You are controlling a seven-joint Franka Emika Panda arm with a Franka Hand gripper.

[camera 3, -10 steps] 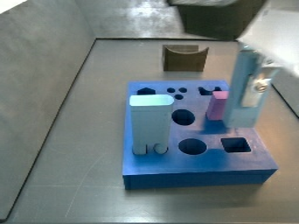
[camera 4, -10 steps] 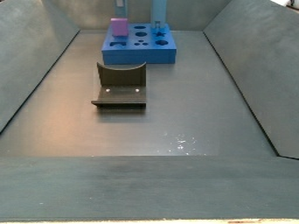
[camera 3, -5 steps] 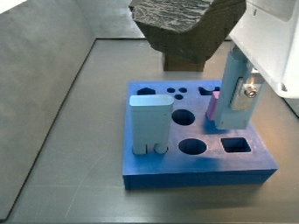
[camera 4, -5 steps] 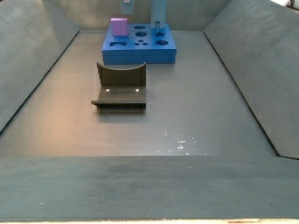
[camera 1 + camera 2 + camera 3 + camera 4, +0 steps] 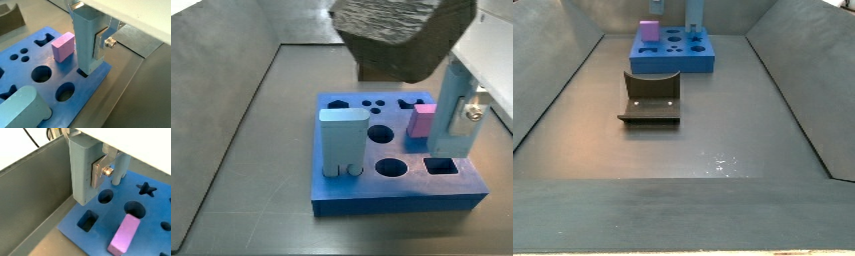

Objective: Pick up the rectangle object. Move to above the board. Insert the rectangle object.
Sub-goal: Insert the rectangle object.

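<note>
The board [image 5: 398, 185] is seen lying flat at the far end of the grey floor [image 5: 714, 130], the rectangle object [image 5: 89, 42] is held upright over its edge, lower end in the air short of a slot by the pink cube [image 5: 63, 46], and the end effector [image 5: 100, 168] is clamped on that slab

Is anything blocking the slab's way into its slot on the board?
Nothing visible does. The gripper holds the slab upright over the board; its lower end hovers short of a slot at the board's edge. The pink cube lies beside, apart.
</note>
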